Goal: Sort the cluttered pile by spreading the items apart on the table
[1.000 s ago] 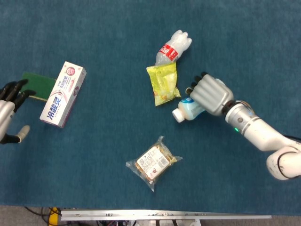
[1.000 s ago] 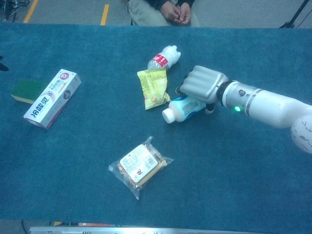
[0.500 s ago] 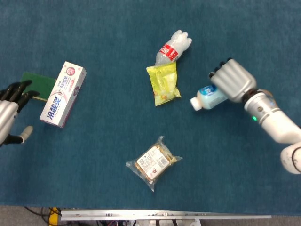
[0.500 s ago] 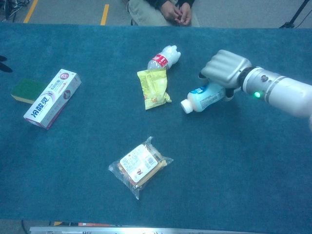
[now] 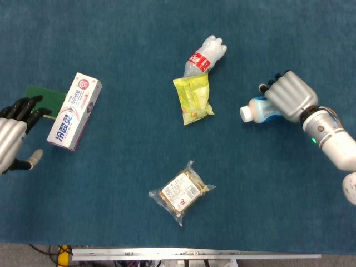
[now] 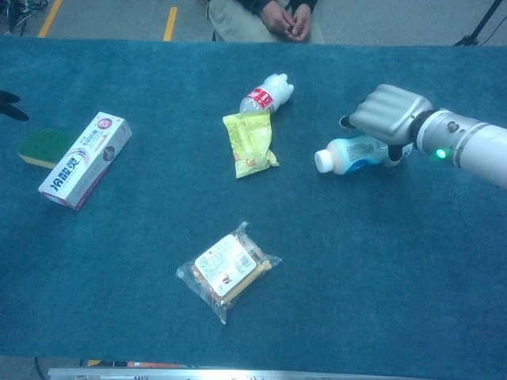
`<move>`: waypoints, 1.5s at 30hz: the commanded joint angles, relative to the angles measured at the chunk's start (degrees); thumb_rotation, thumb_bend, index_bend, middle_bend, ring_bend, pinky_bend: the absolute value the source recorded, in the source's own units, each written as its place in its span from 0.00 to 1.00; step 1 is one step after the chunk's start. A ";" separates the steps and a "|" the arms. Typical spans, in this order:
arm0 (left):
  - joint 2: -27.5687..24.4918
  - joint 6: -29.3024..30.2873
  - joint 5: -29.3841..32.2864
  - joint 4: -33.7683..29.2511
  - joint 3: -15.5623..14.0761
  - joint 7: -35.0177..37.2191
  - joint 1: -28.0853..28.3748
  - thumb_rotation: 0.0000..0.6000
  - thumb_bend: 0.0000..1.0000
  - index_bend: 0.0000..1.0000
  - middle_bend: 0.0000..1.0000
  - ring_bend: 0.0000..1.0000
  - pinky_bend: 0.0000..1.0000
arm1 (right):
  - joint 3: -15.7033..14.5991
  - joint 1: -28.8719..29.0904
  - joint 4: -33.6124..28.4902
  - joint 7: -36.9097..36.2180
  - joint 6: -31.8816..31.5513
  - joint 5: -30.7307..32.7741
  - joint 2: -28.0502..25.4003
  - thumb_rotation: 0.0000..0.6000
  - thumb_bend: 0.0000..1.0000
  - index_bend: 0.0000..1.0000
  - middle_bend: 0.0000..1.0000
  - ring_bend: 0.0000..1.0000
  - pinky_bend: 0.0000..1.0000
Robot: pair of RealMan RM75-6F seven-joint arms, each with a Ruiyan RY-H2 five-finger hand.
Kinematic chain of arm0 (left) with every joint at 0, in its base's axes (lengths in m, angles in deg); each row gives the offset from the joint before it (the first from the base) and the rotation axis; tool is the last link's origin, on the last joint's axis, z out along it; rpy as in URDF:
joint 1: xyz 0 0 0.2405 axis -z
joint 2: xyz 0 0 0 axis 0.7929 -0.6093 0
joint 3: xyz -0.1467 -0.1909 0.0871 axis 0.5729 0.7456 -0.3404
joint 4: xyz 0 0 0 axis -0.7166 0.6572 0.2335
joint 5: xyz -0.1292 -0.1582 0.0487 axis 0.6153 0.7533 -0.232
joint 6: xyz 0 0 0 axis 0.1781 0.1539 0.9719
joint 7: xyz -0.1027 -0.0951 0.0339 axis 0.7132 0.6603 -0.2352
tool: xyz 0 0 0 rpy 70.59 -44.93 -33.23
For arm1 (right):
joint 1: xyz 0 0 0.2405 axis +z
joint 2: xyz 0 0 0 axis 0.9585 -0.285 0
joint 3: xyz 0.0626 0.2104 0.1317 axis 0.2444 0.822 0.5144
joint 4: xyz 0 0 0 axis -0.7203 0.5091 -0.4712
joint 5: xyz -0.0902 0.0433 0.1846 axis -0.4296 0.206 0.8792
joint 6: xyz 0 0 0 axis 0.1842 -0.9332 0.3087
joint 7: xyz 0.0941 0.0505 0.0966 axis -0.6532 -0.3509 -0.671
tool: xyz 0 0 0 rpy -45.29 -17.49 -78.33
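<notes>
Right hand (image 5: 288, 95): curled over the top of a white bottle with a blue label (image 6: 352, 152), fingers (image 6: 388, 111) closed around its body; cap pointing toward the middle of the surface.
White bottle with blue label: lying on its side at the right, well apart from the yellow packet; whether resting on the surface or raised off it cannot be told.
Left hand (image 5: 12, 142): at the far left edge in the head view, dark fingers (image 5: 25, 107) spread apart, nothing held; fingertips just beside the green sponge; only a dark tip at the edge in the chest view.
Green sponge (image 6: 44, 146): flat at the far left, touching or partly tucked under the toothpaste box.
Toothpaste box (image 5: 74, 111): white with red and blue print, lying slantwise beside the sponge.
Clear bottle with red label (image 5: 204, 57): crumpled, on its side near the far centre, cap end pointing toward the robot.
Yellow packet (image 5: 193, 98): lying against the lower end of the clear bottle, overlapping it slightly.
Clear wrapped snack (image 6: 226, 268): alone toward the near centre, well apart from everything else.
Surface (image 5: 111, 194): covered in blue cloth.
</notes>
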 commanded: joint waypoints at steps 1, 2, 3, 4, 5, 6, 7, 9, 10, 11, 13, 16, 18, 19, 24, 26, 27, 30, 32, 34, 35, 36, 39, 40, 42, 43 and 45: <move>-0.10 0.12 0.07 0.01 -0.04 0.00 -0.09 1.00 0.34 0.14 0.03 0.01 0.15 | 0.39 0.21 -0.42 0.60 -0.09 0.91 0.01 1.00 0.00 0.19 0.37 0.30 0.46; -0.16 0.15 0.08 0.00 -0.07 0.02 -0.12 1.00 0.34 0.14 0.03 0.01 0.15 | 0.52 0.23 -0.64 0.51 -0.09 1.00 -0.10 1.00 0.00 0.19 0.36 0.30 0.46; -0.22 0.18 0.10 -0.01 -0.08 0.04 -0.15 1.00 0.34 0.14 0.03 0.01 0.15 | 0.69 0.24 -0.96 0.28 -0.09 1.03 -0.29 1.00 0.00 0.19 0.36 0.30 0.46; -0.28 0.22 0.11 0.00 -0.08 0.07 -0.18 1.00 0.34 0.14 0.03 0.01 0.15 | 0.97 0.23 -1.39 -0.16 -0.12 0.97 -0.53 1.00 0.00 0.19 0.36 0.30 0.46; -0.32 0.30 0.12 0.02 -0.07 0.10 -0.21 1.00 0.34 0.14 0.03 0.01 0.15 | 1.41 0.21 -2.04 -0.85 -0.25 0.75 -0.93 1.00 0.00 0.19 0.36 0.30 0.46; -0.34 0.32 0.13 0.04 -0.07 0.13 -0.21 1.00 0.34 0.14 0.03 0.01 0.15 | 1.70 0.21 -2.56 -1.27 -0.42 0.44 -1.28 1.00 0.00 0.19 0.36 0.30 0.46; -0.37 0.33 0.11 0.04 -0.06 0.18 -0.21 1.00 0.34 0.14 0.03 0.01 0.15 | 2.05 0.23 -3.33 -1.78 -0.62 -0.05 -1.80 1.00 0.00 0.19 0.36 0.30 0.46; -0.38 0.37 0.02 0.04 -0.05 0.19 -0.20 1.00 0.34 0.14 0.03 0.01 0.15 | 2.67 0.30 -4.90 -2.77 -0.68 -0.53 -2.78 1.00 0.00 0.19 0.36 0.30 0.46; -0.37 0.45 -0.03 0.04 -0.02 0.23 -0.21 1.00 0.34 0.14 0.03 0.01 0.15 | 3.24 0.31 -6.05 -3.73 -0.72 -0.84 -3.43 1.00 0.00 0.19 0.36 0.30 0.46; -0.33 0.55 -0.07 0.04 0.03 0.28 -0.22 1.00 0.34 0.14 0.03 0.01 0.15 | 3.70 0.30 -6.97 -4.59 -0.72 -1.10 -3.93 1.00 0.00 0.19 0.36 0.30 0.46; -0.32 0.64 -0.13 0.06 0.05 0.31 -0.23 1.00 0.34 0.14 0.03 0.01 0.15 | 4.76 0.29 -8.94 -6.65 -0.54 -1.62 -4.88 1.00 0.00 0.19 0.36 0.30 0.46; -0.37 0.78 -0.12 0.02 0.16 0.30 -0.21 1.00 0.34 0.14 0.03 0.01 0.15 | 6.48 0.53 -11.54 -9.27 -0.50 -2.97 -5.81 1.00 0.00 0.19 0.36 0.30 0.46; -0.51 0.91 -0.07 -0.12 0.20 0.15 -0.23 1.00 0.34 0.14 0.03 0.01 0.15 | 7.56 0.92 -12.87 -10.30 -0.50 -3.64 -5.86 1.00 0.00 0.19 0.36 0.30 0.46; -0.64 0.97 -0.08 -0.23 0.18 0.10 -0.27 1.00 0.34 0.14 0.03 0.01 0.15 | 8.12 1.25 -13.44 -10.60 -0.45 -3.88 -5.69 1.00 0.00 0.19 0.36 0.30 0.46; -1.38 1.39 -0.17 -0.67 -0.03 0.07 -0.65 1.00 0.34 0.14 0.03 0.01 0.15 | 9.71 3.53 -14.86 -8.84 -0.07 -3.49 -4.12 1.00 0.00 0.19 0.36 0.29 0.44; -1.68 1.61 -0.28 -0.86 -0.13 0.18 -0.86 1.00 0.34 0.14 0.03 0.01 0.15 | 10.42 5.05 -15.31 -7.26 0.39 -1.50 -3.30 1.00 0.00 0.19 0.36 0.28 0.43; -1.81 1.73 -0.39 -0.93 -0.18 0.21 -0.95 1.00 0.34 0.14 0.03 0.01 0.15 | 10.61 5.69 -15.32 -6.45 0.44 -0.58 -2.95 1.00 0.00 0.19 0.36 0.27 0.42; -2.25 2.26 -0.81 -1.16 -0.43 0.39 -1.40 1.00 0.34 0.14 0.03 0.01 0.15 | 11.07 8.19 -14.99 -2.81 0.15 3.06 -1.20 1.00 0.00 0.18 0.34 0.25 0.39; -2.50 2.56 -1.09 -1.23 -0.57 0.56 -1.67 1.00 0.34 0.14 0.03 0.01 0.15 | 11.12 9.66 -14.68 -0.66 -0.19 5.64 -0.05 1.00 0.00 0.17 0.32 0.23 0.37; -2.80 2.88 -1.31 -1.33 -0.70 0.82 -1.96 1.00 0.34 0.14 0.03 0.01 0.15 | 10.82 11.45 -14.06 2.33 -0.90 8.38 1.43 1.00 0.00 0.16 0.31 0.22 0.34; -2.92 3.01 -1.40 -1.36 -0.74 0.91 -2.07 1.00 0.34 0.14 0.03 0.01 0.15 | 10.66 12.12 -13.74 3.53 -1.37 9.43 2.10 1.00 0.00 0.15 0.30 0.20 0.33; -3.04 3.14 -1.52 -1.39 -0.79 1.04 -2.20 1.00 0.34 0.14 0.03 0.01 0.15 | 10.49 12.89 -13.44 4.92 -2.07 10.95 2.93 1.00 0.00 0.15 0.29 0.20 0.32; -3.37 3.51 -1.84 -1.53 -0.91 1.28 -2.51 1.00 0.34 0.14 0.03 0.01 0.15 | 10.12 14.72 -12.36 7.96 -3.61 14.07 5.22 1.00 0.00 0.10 0.26 0.15 0.27; -3.46 3.62 -1.93 -1.56 -0.94 1.34 -2.60 1.00 0.34 0.14 0.03 0.01 0.15 | 10.01 15.18 -11.93 8.63 -3.93 14.78 5.92 1.00 0.00 0.09 0.24 0.14 0.25; -3.63 3.76 -2.10 -1.62 -1.04 1.45 -2.79 1.00 0.34 0.14 0.03 0.01 0.15 | 9.77 16.06 -10.91 9.92 -4.72 16.29 7.39 1.00 0.00 0.07 0.21 0.11 0.23; -3.70 3.77 -2.14 -1.64 -1.08 1.51 -2.85 1.00 0.34 0.14 0.03 0.01 0.15 | 9.68 16.39 -10.40 10.41 -5.07 16.87 8.04 1.00 0.00 0.06 0.20 0.11 0.23; -3.84 3.81 -2.21 -1.68 -1.16 1.59 -2.98 1.00 0.34 0.14 0.03 0.01 0.15 | 9.54 17.00 -9.32 11.12 -5.56 18.00 9.34 1.00 0.00 0.05 0.19 0.09 0.22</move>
